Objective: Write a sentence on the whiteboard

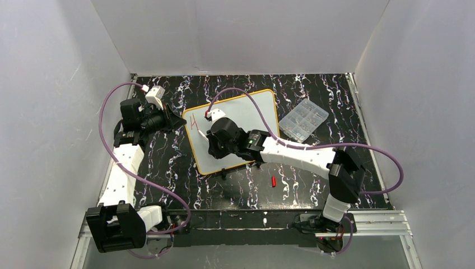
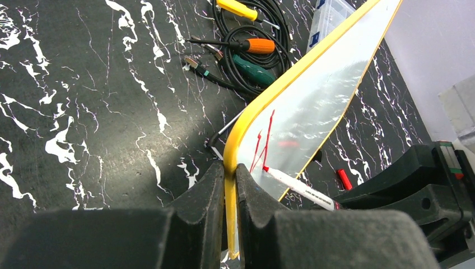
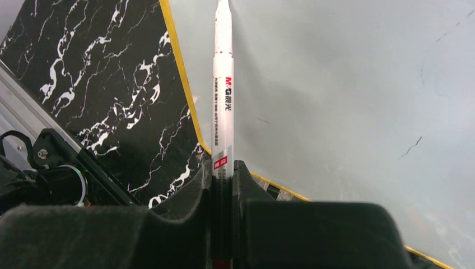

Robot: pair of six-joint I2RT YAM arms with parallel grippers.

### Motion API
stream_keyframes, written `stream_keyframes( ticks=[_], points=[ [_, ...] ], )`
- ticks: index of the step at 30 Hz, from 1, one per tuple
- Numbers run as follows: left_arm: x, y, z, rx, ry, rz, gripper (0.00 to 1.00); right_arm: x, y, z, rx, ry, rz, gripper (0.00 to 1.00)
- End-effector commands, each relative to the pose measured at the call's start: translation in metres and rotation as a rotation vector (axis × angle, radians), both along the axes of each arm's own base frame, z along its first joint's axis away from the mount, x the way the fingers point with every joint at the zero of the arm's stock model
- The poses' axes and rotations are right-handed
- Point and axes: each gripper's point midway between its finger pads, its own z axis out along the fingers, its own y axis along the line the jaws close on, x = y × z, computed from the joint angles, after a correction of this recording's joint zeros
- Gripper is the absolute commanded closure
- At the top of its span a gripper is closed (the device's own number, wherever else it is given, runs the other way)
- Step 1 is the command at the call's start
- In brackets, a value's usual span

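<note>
While your left gripper [image 2: 228,175] pinches the whiteboard [image 1: 246,120] by its left rim, your right gripper [image 3: 222,171] clamps the marker [image 3: 223,95]; its long axis points far-left, tip beside the first red strokes [image 2: 263,140]; blank board lies rightward.

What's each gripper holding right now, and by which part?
Left gripper pinches the whiteboard by its yellow rim, left edge. Right gripper clamps the white marker near its back end, tip pointing at the board.

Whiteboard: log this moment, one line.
left gripper shut on whiteboard rim | right gripper shut on marker | sentence: first red strokes only
</note>
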Motion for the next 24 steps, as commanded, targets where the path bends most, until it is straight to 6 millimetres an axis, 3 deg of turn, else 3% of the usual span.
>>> stream_keyframes(
  ticks=[1, 7, 17, 24],
  points=[
    [-0.009, -0.006, 0.01, -0.007, -0.037, -0.04, 1.0, -0.001, -0.005, 0.009, 0.034, 0.002, -0.024, 0.99],
    [-0.009, -0.007, 0.011, -0.007, -0.039, -0.043, 1.0, -0.002, 0.001, 0.018, 0.069, -0.01, 0.0, 0.99],
    [-0.009, -0.006, 0.01, -0.008, -0.033, -0.039, 1.0, 0.0, 0.0, 0.054, 0.137, -0.072, 0.009, 0.99],
    [-0.009, -0.007, 0.009, -0.011, -0.03, -0.041, 1.0, 0.013, -0.002, 0.058, 0.102, -0.111, -0.019, 0.99]
  ],
)
